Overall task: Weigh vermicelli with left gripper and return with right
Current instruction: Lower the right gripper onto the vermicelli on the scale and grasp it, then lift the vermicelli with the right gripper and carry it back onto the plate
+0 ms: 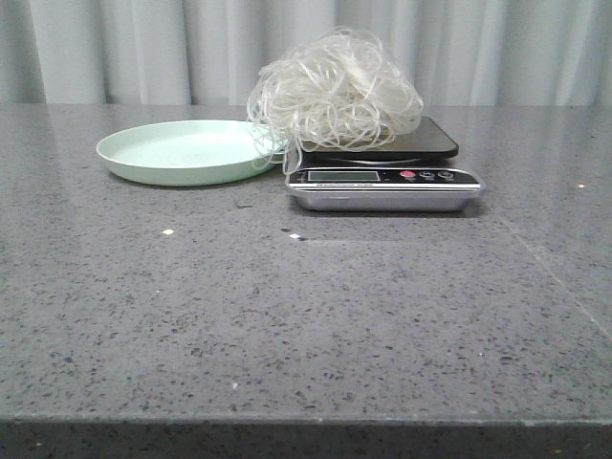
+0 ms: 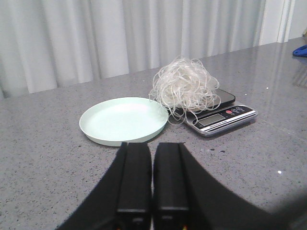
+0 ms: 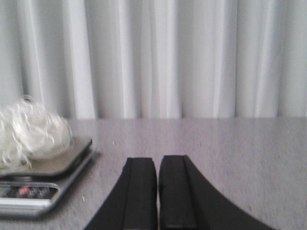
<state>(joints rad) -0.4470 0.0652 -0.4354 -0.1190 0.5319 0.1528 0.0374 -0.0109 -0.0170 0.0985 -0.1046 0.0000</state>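
1. Two grippers on the job, and neither shows in the front view; only the wrist cameras catch them.
2. Vermicelli [image 1: 335, 91] sits piled on the scale [image 1: 382, 172], a fluffy whitish tangle heaped on the dark weighing platform toward the far side of the table [image 1: 287, 325].
3. Some loose strands spill over the scale's left edge and hang toward the plate [image 1: 182, 151], reaching its right rim.
4. That pale mint-green plate lies just left of the scale, and it's bare.
5. Over to the left gripper [image 2: 152, 179]: its two black fingers are pressed almost together, clenched on nothing, with only a thin slit between them.
6. It sits on the near side of the plate, well apart from the noodles.
7. Now the right gripper [image 3: 158, 191]: same story, fingers drawn close together, nothing between them.
8. From its camera the vermicelli [image 3: 31, 134] and the scale [image 3: 43, 182] show off to one side, a little blurred.
9. Scale display and buttons face the near edge of the table; the reading is too small to make out.
10. White curtains [image 1: 143, 48] hang behind the table.
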